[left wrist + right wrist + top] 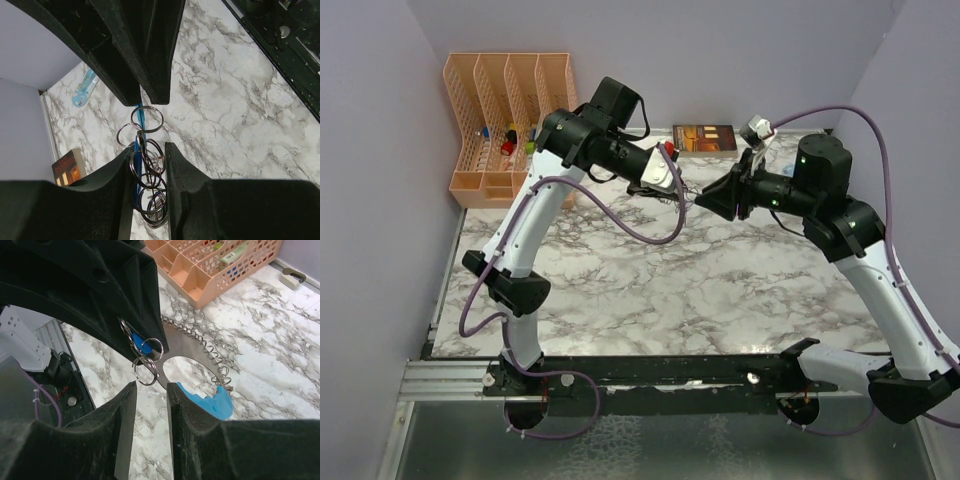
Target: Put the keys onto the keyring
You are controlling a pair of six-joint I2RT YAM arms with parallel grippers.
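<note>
Above the desk (650, 280), the keyring (140, 165) is gripped by the left end effector (148, 150). The right end effector (151, 385) is parted and empty beside it. Whether keys are threaded cannot be told.

Pale lilac walls (380, 100) are closing me in on three sides under soft, even light. I am working over a white tabletop veined with grey marbling (720, 290). A peach plastic lattice organiser (510, 90) is standing at the back left, a dark brown book (705, 137) is lying by the back wall, and a black metal rail (660, 375) is running along the near edge.
</note>
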